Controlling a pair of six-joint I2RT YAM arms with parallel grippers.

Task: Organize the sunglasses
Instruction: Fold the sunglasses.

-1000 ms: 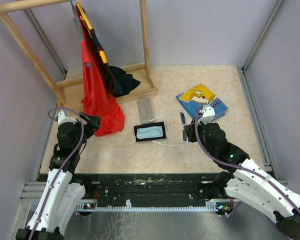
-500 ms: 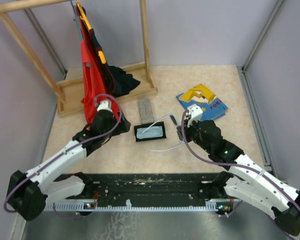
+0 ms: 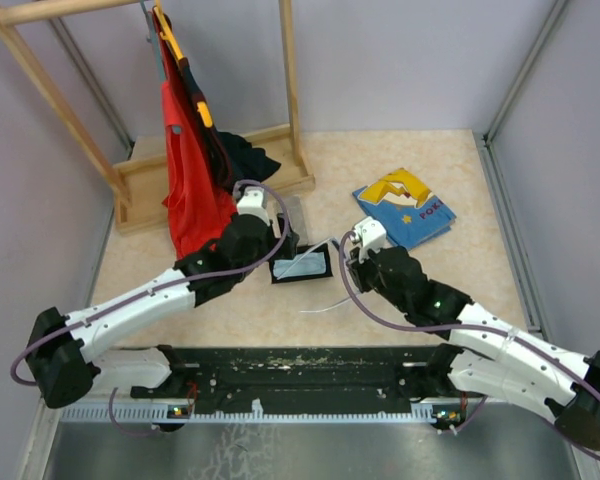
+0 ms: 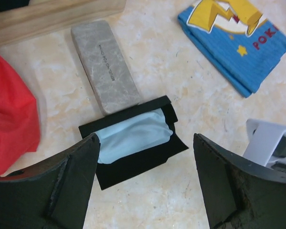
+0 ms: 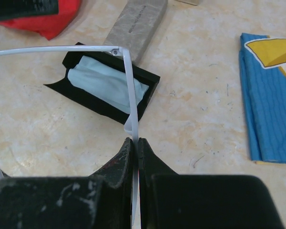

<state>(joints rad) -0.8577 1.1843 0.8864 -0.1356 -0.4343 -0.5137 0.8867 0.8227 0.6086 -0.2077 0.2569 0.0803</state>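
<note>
My right gripper (image 5: pixel 136 140) is shut on the front frame of the white sunglasses (image 5: pixel 126 81) and holds them over the open black case (image 5: pixel 109 86), which has a light-blue cloth (image 5: pixel 102 83) in it. The lenses are mostly out of sight. In the top view the right gripper (image 3: pixel 352 258) sits just right of the case (image 3: pixel 302 266), and a white temple (image 3: pixel 325 304) sticks out to the left. My left gripper (image 4: pixel 145 157) is open and empty above the case (image 4: pixel 133 162); it also shows in the top view (image 3: pixel 280 245). The wire-framed pair is out of view.
A closed grey case (image 4: pixel 105 62) lies just behind the black one. A folded blue printed cloth (image 3: pixel 405 205) lies at the back right. A wooden rack (image 3: pixel 220 185) with a red garment (image 3: pixel 195 190) stands at the back left.
My left arm swung from the left side rightward to above the black case. My right gripper moved left toward the case with the white sunglasses in it.
</note>
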